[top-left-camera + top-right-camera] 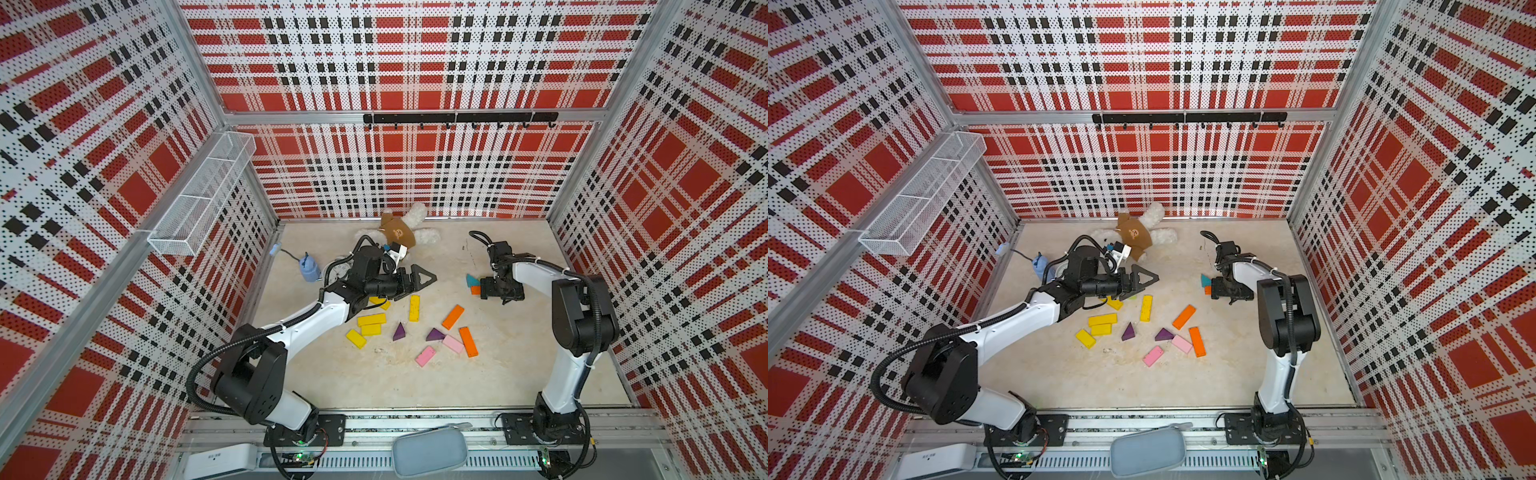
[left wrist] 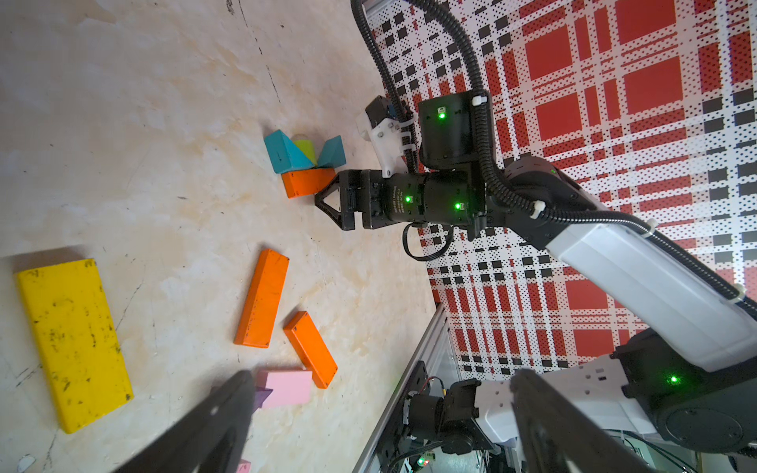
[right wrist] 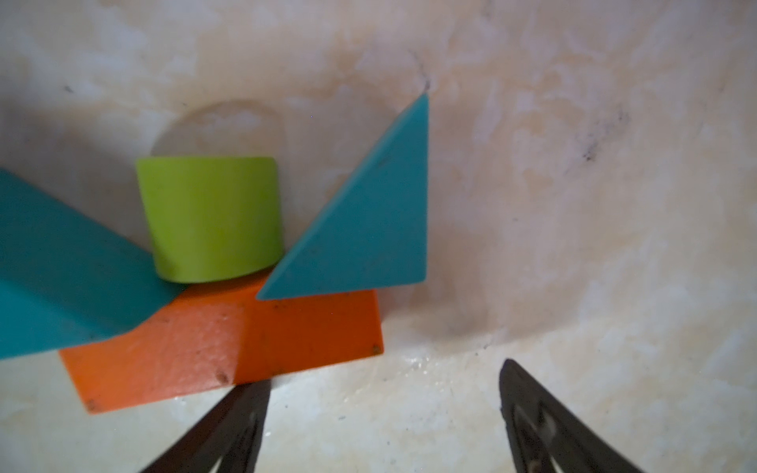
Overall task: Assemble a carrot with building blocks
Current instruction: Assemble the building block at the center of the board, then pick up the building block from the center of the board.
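Top views both show a grey pouch [image 1: 430, 451] lying on the front rail between the two arm bases, with a white box [image 1: 220, 457] further left on the same rail. Past a bare stretch of the table [image 1: 374, 382], the loose building blocks [image 1: 1128, 331] lie scattered flat. Two pink blocks [image 1: 425, 356] are nearest. Just beyond them are two purple triangles [image 1: 434, 335] and two long orange blocks [image 1: 468, 341]. One of the orange blocks touches the pink block beside it. To the left lie several yellow blocks [image 1: 371, 320], one partly under the left forearm.

The left gripper [image 2: 383, 374] hangs above the far edge of the yellow group. Its wrist view shows the two fingers spread wide with nothing between them.

Further back on the right, the right gripper [image 3: 385, 374] is low over the table. It is released and empty, its jaws well apart. One fingertip [image 3: 245, 409] is just beside the near edge of a short orange block [image 3: 286, 336]. Against that block's far edge sit two teal triangles [image 3: 368, 229] slanting outward. A lime cylinder [image 3: 211, 219] lies on its side between them, so the four pieces form one tight cluster, well apart from the scattered blocks.

Behind the left arm sits a small blue object [image 1: 309, 269]. Beside it is what seems to be a white clock [image 1: 340, 270], mostly hidden by the wrist. A white-and-brown plush toy [image 1: 399, 232] lies against the back wall.
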`<state>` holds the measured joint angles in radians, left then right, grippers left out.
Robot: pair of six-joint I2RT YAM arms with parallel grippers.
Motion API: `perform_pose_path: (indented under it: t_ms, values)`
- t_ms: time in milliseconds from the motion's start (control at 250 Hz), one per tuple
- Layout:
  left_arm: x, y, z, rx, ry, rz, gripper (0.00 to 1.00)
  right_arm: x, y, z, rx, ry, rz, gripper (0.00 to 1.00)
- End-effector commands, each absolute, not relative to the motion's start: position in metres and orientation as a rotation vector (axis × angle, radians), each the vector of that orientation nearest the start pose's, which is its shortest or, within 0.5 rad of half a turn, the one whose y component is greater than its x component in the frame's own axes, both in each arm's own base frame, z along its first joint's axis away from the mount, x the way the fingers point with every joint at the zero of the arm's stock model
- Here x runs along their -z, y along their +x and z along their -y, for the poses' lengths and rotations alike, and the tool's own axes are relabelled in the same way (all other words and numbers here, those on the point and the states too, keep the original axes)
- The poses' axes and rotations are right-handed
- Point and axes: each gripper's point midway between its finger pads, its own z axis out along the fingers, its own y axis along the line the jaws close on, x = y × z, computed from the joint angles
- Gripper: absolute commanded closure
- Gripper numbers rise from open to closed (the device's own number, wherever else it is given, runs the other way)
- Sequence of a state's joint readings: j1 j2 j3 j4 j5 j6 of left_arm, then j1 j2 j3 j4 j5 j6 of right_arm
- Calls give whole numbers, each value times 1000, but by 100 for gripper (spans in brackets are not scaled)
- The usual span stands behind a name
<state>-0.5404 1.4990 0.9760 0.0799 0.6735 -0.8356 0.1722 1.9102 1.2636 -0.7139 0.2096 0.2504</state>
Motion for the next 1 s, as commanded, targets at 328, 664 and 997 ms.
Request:
perform_pose_path:
  t_ms: [328,664,997]
  values:
    - [-260,335,269,1209,132,-2115,0,-85,351,-76,128,-11,-2771,11]
    - [-333,339,155,774,-364,-1777,1,-87,298,-127,28,-258,-2835,13]
    - [-287,377,161,1233,-331,-1901,9,-73,285,-167,-65,-487,-2829,8]
